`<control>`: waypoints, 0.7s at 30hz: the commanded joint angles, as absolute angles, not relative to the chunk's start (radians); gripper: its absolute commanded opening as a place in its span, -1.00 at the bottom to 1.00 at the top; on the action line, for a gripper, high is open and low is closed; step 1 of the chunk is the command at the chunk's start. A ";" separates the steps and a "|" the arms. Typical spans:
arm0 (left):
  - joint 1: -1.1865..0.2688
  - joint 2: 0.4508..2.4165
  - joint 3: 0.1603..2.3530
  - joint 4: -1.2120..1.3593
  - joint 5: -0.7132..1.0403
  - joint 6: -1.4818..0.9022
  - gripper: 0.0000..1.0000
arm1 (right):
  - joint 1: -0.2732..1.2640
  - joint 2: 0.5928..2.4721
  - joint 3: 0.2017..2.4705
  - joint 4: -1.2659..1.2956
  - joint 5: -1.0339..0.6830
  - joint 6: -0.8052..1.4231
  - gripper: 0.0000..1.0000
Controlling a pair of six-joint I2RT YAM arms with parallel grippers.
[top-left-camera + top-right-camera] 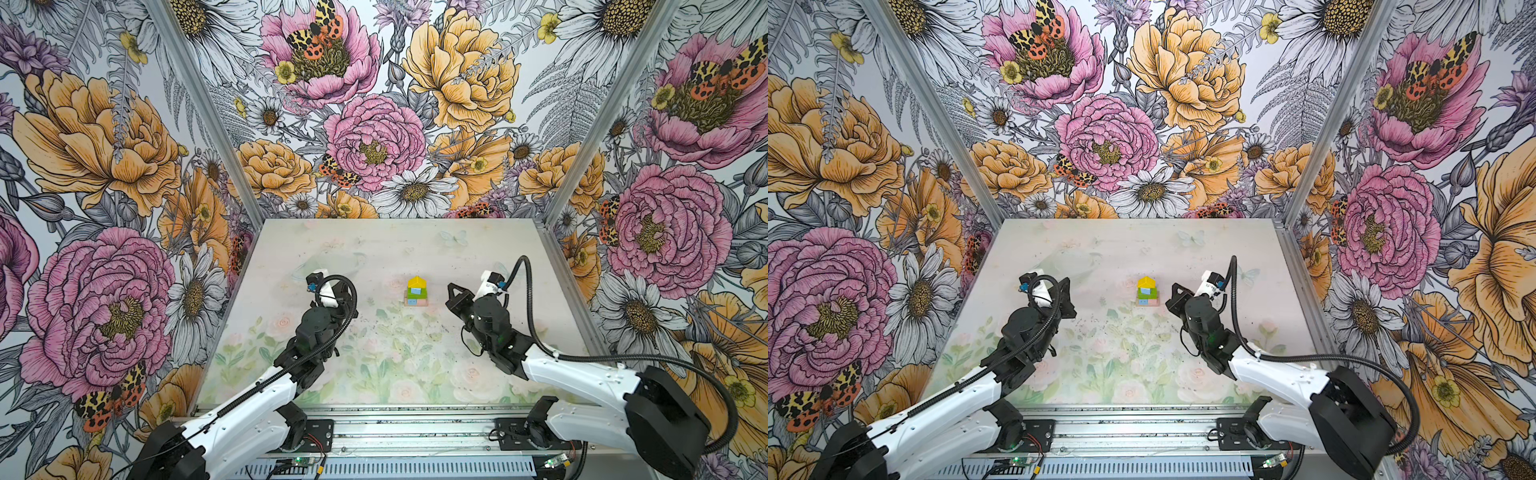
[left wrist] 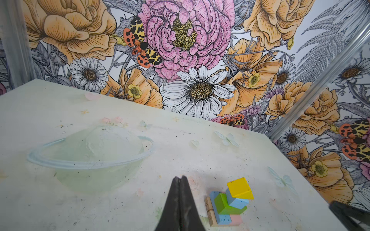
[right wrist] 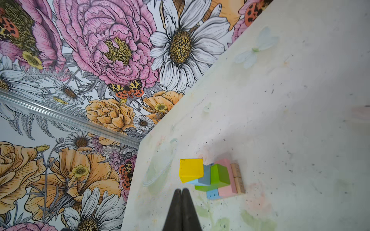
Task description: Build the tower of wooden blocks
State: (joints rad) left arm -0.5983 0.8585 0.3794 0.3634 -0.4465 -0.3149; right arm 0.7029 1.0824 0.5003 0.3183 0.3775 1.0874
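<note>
Tower point(image 1: 416, 291) is standing mid-desk point(image 1: 365, 249), yellow roof piece point(image 1: 417, 281) topping it. Left end effector point(image 2: 181, 179) and right end effector point(image 3: 181, 191) are sitting either side of it, both clamped closed, gripping nothing.

A small tower point(image 1: 416, 292) stands upright near the middle of the pale table point(image 1: 374, 249). It has a yellow roof point(image 1: 417, 281) on top, a green brick point(image 1: 414, 294) under it, and a blue brick point(image 1: 412, 301) and pink brick point(image 1: 422, 302) at the foot. The left gripper point(image 1: 344, 296) and right gripper point(image 1: 454, 294) sit either side of it, neither touching it, the right one nearer, with flowered walls point(image 1: 374, 137) all round.
</note>
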 commanded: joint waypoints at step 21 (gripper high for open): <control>-0.189 0.907 0.534 0.063 -0.372 -0.220 0.52 | 0.124 0.990 0.781 -0.233 0.030 0.481 0.99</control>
